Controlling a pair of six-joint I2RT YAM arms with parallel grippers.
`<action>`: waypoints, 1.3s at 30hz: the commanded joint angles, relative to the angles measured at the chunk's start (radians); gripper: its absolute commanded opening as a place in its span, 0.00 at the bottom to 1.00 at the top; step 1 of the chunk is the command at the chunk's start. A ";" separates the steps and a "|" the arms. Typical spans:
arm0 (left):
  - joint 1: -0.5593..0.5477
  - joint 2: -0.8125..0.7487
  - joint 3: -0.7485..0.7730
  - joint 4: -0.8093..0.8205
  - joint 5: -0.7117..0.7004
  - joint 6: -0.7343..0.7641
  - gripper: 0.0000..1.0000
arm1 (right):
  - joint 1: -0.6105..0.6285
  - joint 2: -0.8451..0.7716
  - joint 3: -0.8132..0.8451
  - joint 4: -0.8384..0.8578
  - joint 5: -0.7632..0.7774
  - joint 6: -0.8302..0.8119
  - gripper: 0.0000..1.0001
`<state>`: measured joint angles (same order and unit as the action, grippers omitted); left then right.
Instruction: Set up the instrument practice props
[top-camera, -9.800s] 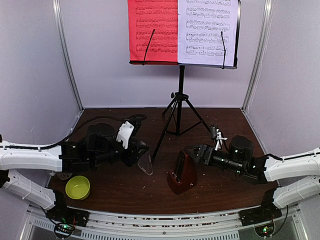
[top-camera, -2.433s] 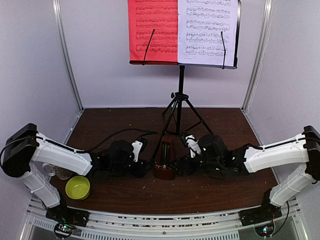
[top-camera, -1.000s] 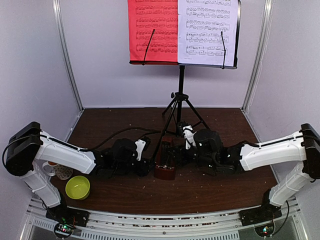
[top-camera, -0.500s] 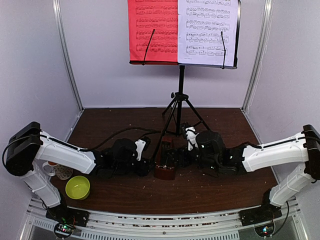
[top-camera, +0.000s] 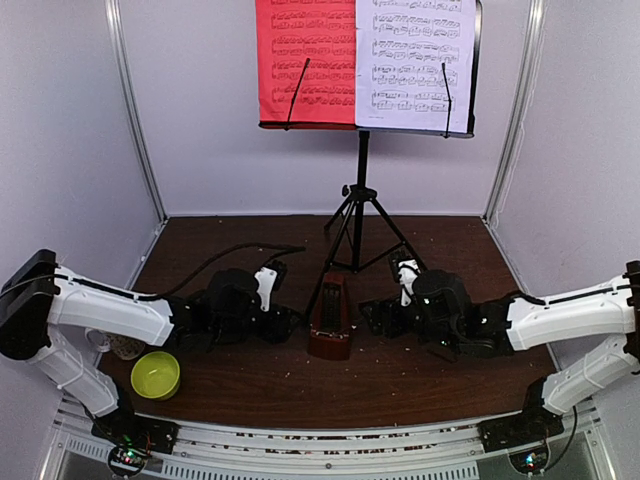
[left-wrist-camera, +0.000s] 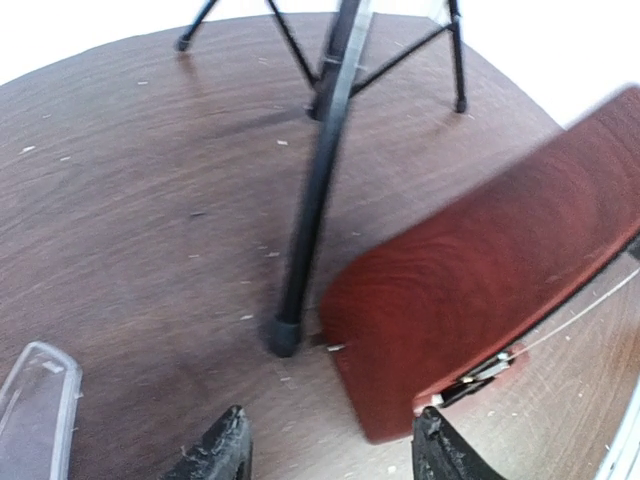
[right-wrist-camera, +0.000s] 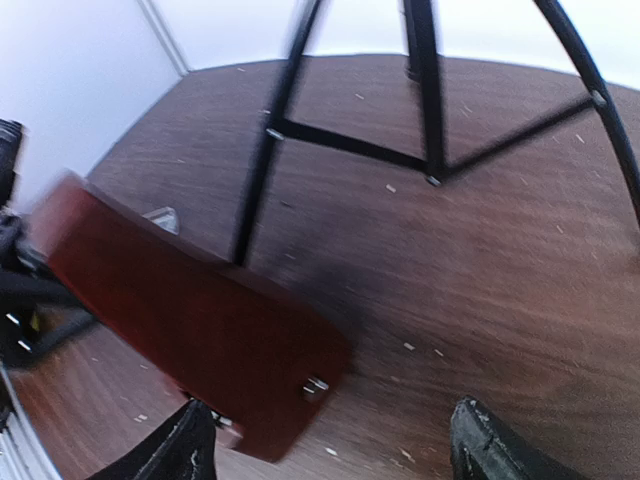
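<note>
1. Near-left corner: the yellow-green bowl (top-camera: 156, 374), well apart from the work.
2. Mid-desk, the left jaws and right jaws have both backed off, released and empty. The metronome (top-camera: 331, 322) stands alone just beside the front leg of the music stand (top-camera: 362, 180); placing looks finished.
3. Its clear cover (left-wrist-camera: 35, 400) lies off, leftward.
4. Far side: red sheet (top-camera: 305, 60) and white sheet (top-camera: 415, 60) sit on the stand; the desk (top-camera: 450, 250) is open toward the right edge.

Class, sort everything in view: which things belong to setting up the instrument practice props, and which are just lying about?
Belong to the job:
music stand
red sheet
white sheet
metronome
clear cover, lying off the metronome

Just lying about:
yellow-green bowl
patterned mug, partly hidden
</note>
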<state>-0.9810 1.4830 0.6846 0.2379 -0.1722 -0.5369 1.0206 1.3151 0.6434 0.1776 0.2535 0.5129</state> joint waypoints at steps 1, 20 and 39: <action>0.047 -0.073 -0.046 -0.011 -0.025 -0.023 0.57 | -0.033 -0.052 -0.091 -0.015 0.034 0.038 0.82; 0.319 -0.463 -0.044 -0.321 -0.026 0.078 0.66 | -0.201 -0.537 0.006 -0.363 -0.049 -0.102 1.00; 0.332 -0.536 0.236 -0.782 -0.185 0.013 0.98 | -0.385 -0.750 0.037 -0.562 -0.203 -0.199 1.00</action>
<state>-0.6533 0.9680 0.9371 -0.4633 -0.2977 -0.4366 0.6537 0.6243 0.7341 -0.3470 0.0669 0.2970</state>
